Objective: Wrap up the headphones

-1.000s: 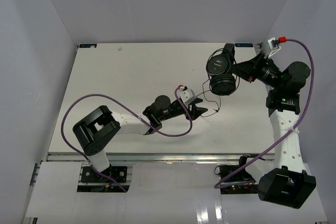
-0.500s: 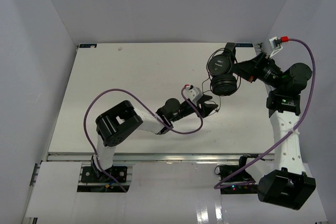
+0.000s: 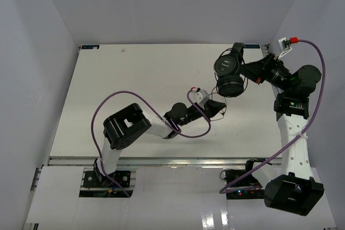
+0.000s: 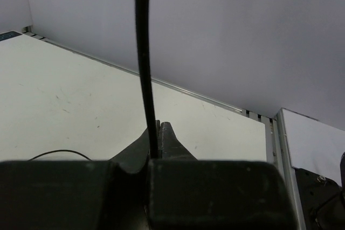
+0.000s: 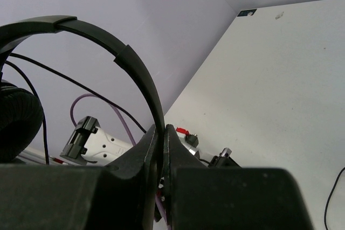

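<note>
Cord (image 4: 142, 52) tight in L gripper (image 4: 159, 126)

A white table (image 3: 135, 79) sits inside a plain enclosure, shut in by a pale grey back wall (image 3: 172, 4) and slanting side walls (image 3: 32, 90) of the same colour. The light is soft and even. A metal rail (image 3: 161, 160) runs along the table's near edge, with a glossy white ledge (image 3: 178, 208) just in front of it.
</note>
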You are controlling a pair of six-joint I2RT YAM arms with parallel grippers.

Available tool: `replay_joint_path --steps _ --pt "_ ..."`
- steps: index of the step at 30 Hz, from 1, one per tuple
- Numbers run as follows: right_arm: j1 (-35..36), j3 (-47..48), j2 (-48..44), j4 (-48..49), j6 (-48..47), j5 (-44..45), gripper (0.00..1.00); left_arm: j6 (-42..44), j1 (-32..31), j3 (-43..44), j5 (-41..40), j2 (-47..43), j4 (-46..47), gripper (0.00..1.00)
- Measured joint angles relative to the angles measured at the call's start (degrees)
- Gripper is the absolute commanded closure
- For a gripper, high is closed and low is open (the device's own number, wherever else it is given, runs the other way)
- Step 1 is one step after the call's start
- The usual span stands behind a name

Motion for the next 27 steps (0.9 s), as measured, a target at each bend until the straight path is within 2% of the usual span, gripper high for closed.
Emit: replay_joint_path --steps 4,9,15,20,27 --pt "-0.3 0.8 0.0 -3.9 -3.1 2.0 0.92 -0.1 -1.2 -1.5 0.8 -0.1 0.2 1.0" --pt "-0.4 3.9 -0.5 -13.2 -11.4 8.1 0.92 0.0 -3.1 -5.9 1.5 -1.0 -0.7 1.0" --pt "-0.6 4.9 -3.4 -21.9 -21.8 17.7 0.92 0.5 -5.4 -10.2 2.7 -6.9 -5.1 1.0" --pt "-0.6 4.9 -5.3 -26.5 -28.2 25.2 0.92 1.5 -6.7 -14.0 3.3 -14.2 -10.2 1.0" --pt "-0.6 4.2 -6.9 -29.3 -33.9 34.6 0.92 4.4 -8.9 -13.5 4.2 -19.6 -20.8 1.0"
